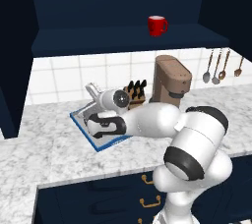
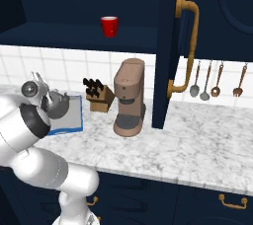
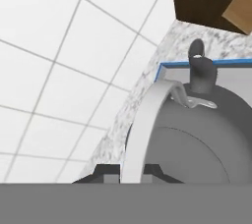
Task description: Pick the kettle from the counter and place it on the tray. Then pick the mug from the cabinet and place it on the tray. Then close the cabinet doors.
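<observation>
White tiled wall backs a marbled counter in a simulated kitchen, where a white robot arm reaches toward the blue-rimmed tray at 9 o'clock in the left base view. The dark-grey kettle sits on that tray, its spout pointing toward the tray's far rim at 12 o'clock in the hand view. The fingers are closed tight on the kettle's thin arched handle, which rises from the bottom edge of the hand view and curves over the lid. In the right base view the kettle appears at 9 o'clock, partly behind the arm's wrist, on the tray.

A wooden knife block stands just beside the tray, with a tall brown coffee machine next to it toward the centre of the counter. A red mug stands upright on the shelf of the open navy cabinet at 12 o'clock, well above the counter. One cabinet door hangs open at 1 o'clock in the right base view, its long brass handle facing the camera. Metal and copper-coloured utensils hang on the wall at 3 o'clock. Navy drawers with brass handles run beneath the counter.
</observation>
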Robot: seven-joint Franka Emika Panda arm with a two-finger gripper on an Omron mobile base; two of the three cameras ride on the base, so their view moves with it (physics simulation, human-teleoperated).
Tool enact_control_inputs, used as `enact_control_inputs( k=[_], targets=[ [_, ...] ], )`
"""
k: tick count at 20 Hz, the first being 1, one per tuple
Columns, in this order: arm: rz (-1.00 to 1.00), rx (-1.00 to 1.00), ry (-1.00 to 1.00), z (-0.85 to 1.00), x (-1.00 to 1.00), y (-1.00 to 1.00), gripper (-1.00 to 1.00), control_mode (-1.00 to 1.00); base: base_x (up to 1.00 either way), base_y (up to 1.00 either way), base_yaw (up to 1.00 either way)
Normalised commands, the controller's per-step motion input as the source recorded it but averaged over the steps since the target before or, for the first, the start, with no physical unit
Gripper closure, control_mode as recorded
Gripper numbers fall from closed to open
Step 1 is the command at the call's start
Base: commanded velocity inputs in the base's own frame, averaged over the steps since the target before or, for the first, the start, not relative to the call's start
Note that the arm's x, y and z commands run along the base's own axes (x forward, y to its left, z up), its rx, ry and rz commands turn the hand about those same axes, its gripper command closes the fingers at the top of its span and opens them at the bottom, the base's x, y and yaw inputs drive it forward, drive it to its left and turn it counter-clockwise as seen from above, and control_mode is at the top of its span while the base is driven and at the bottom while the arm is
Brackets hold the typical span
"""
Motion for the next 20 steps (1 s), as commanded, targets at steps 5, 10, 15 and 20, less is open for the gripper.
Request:
enact_control_inputs(
  k=[5, 10, 15, 20],
  targets=[
    [0.0, 0.0, -0.09, 0.0, 0.12, 0.03, 1.0, -1.0, 0.0, 0.0, 0.0],
    [0.0, 0.0, 0.02, 0.0, 0.1, 0.0, 1.0, -1.0, 0.0, 0.0, 0.0],
    [-0.02, -0.09, 0.27, 0.07, 0.11, 0.1, 1.0, -1.0, 0.0, 0.0, 0.0],
    [0.01, -0.02, 0.08, 0.0, 0.14, 0.02, 1.0, -1.0, 0.0, 0.0, 0.0]
  ],
)
